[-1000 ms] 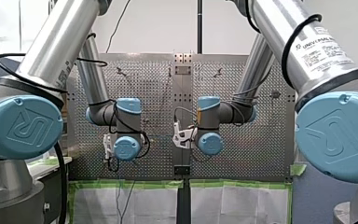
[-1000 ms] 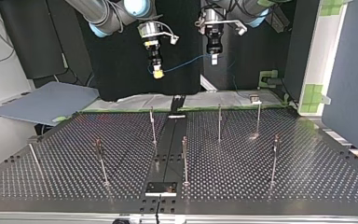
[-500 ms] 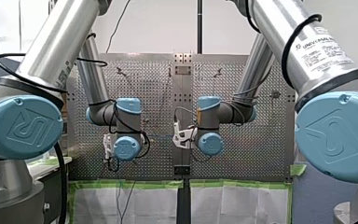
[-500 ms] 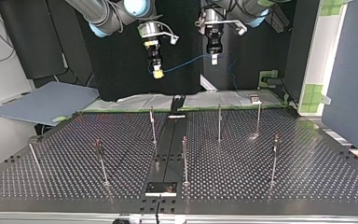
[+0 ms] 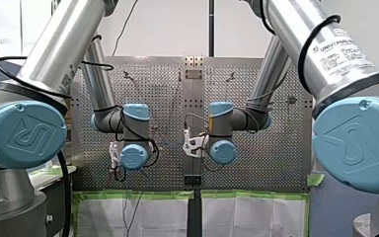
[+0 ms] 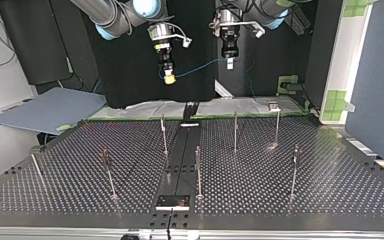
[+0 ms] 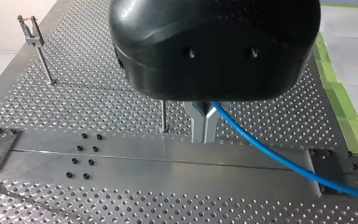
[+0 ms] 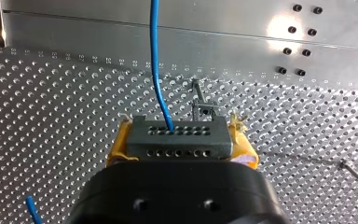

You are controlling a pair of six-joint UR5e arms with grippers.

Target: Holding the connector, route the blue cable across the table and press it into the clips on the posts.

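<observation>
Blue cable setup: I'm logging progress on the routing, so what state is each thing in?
Blue cable: hanging in the air between both end effectors, in no clip.
Grey perforated connector: clamped between yellow pads.
Right end effector: shut on connector.
Left end effector: shut on cable.
Thin metal clip posts: upright, without cable.

Across the top view, a perforated metal counter (image 6: 280, 200), grey and shiny, full of small holes in regular rows. Down its middle, a smooth strip (image 6: 181, 150) without the fine holes, only with a few black screws (image 7: 81, 161) in pairs. At the strip's near end in the top view, a small dark plate (image 6: 172, 202). Upright on the counter, well apart, on both sides of the strip, several thin metal posts (image 6: 235, 131) with small clips (image 7: 30, 29) on top; at the top view's left edge, one more, tilted.
</observation>
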